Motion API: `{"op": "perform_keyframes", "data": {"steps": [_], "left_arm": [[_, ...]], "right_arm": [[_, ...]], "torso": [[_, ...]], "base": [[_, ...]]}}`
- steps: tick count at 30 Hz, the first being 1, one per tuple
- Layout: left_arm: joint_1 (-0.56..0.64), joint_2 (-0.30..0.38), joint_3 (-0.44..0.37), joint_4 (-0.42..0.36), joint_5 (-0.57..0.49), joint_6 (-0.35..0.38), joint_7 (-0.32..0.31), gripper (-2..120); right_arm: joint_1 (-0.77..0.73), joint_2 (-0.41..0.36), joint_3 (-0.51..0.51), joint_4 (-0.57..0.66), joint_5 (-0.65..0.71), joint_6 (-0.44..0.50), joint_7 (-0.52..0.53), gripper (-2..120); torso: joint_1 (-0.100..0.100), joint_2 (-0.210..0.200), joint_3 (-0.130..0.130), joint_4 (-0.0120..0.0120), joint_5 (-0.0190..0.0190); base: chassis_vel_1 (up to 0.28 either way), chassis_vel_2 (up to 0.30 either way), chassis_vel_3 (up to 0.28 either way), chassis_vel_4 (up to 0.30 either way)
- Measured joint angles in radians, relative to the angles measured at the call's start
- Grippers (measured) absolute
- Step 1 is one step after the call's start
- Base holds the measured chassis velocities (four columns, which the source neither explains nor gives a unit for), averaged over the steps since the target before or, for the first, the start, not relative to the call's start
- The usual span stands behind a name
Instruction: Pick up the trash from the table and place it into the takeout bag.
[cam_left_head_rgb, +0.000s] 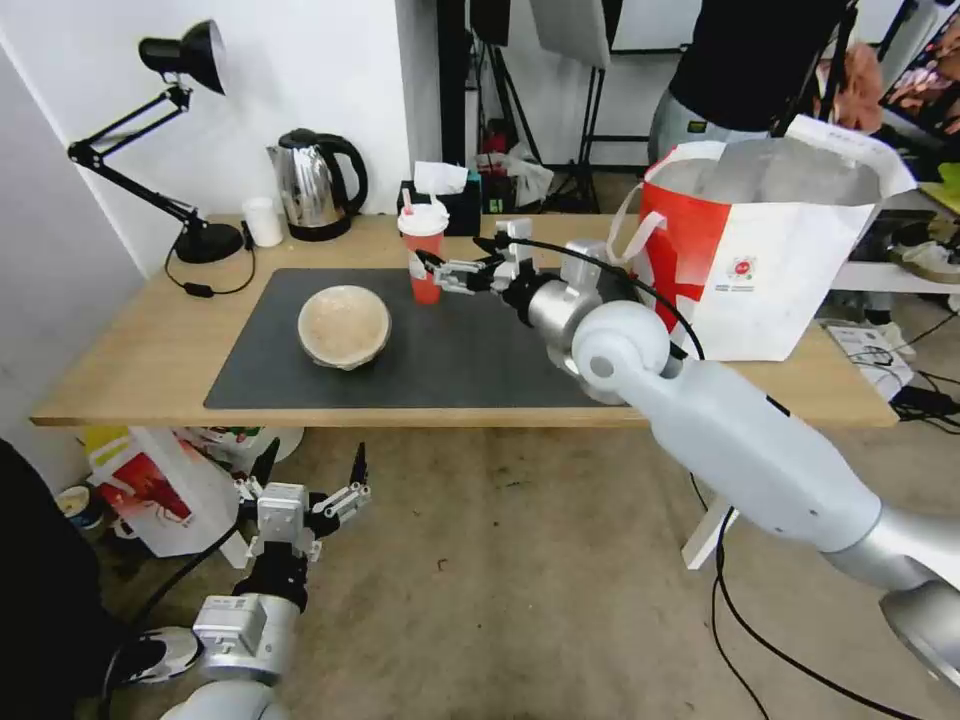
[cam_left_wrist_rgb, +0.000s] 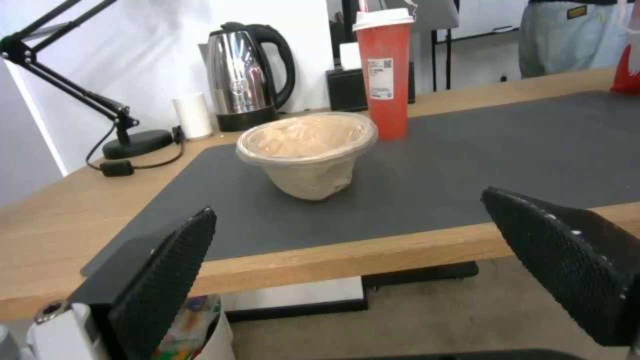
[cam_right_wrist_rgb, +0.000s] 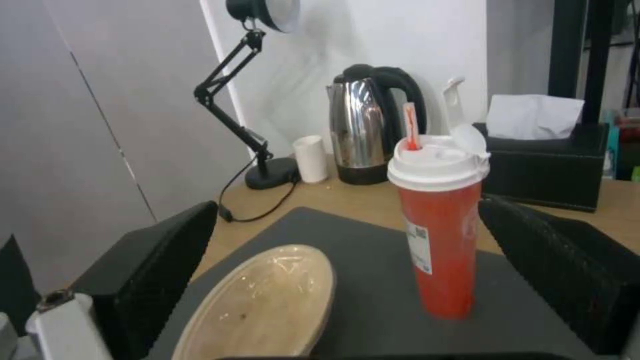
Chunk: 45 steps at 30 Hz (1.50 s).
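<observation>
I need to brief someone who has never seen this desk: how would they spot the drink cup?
Find the dark grey mat on the wooden table. Near its back edge, between the beige bowl and the white-and-red takeout bag, stands the cup. It alone is tall and red, with a white lid and straw.

a white wall stands behind, with a grey partition at the left. the floor is bare mottled concrete with black cables trailing across it. dark stands and clutter crowd the back of the room.
</observation>
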Motion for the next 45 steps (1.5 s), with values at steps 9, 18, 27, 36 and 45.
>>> {"op": "perform_keyframes", "data": {"steps": [9, 18, 27, 36, 45], "left_arm": [[0.000, 0.000, 0.000, 0.000, 0.000, 0.000, 0.000, 100], [0.000, 0.000, 0.000, 0.000, 0.000, 0.000, 0.000, 100], [0.000, 0.000, 0.000, 0.000, 0.000, 0.000, 0.000, 100], [0.000, 0.000, 0.000, 0.000, 0.000, 0.000, 0.000, 100], [0.000, 0.000, 0.000, 0.000, 0.000, 0.000, 0.000, 100]], "right_arm": [[0.054, 0.033, -0.024, -0.054, 0.009, -0.022, 0.015, 100], [0.112, 0.060, -0.066, -0.131, 0.012, -0.033, 0.011, 100], [0.144, 0.081, -0.092, -0.182, 0.006, -0.043, 0.007, 100], [0.199, 0.135, -0.102, -0.302, -0.001, -0.055, 0.010, 100], [0.257, 0.200, -0.113, -0.452, -0.012, -0.057, -0.006, 100]], "torso": [[0.000, 0.000, 0.000, 0.0000, 0.0001], [0.000, 0.000, 0.000, 0.0000, 0.0000], [0.000, 0.000, 0.000, 0.0000, 0.0002], [0.000, 0.000, 0.000, 0.0000, 0.0001], [0.000, 0.000, 0.000, -0.0001, 0.0000]], "base": [[0.000, 0.000, 0.000, 0.000], [0.000, 0.000, 0.000, 0.000], [0.000, 0.000, 0.000, 0.000], [0.000, 0.000, 0.000, 0.000], [0.000, 0.000, 0.000, 0.000]]}}
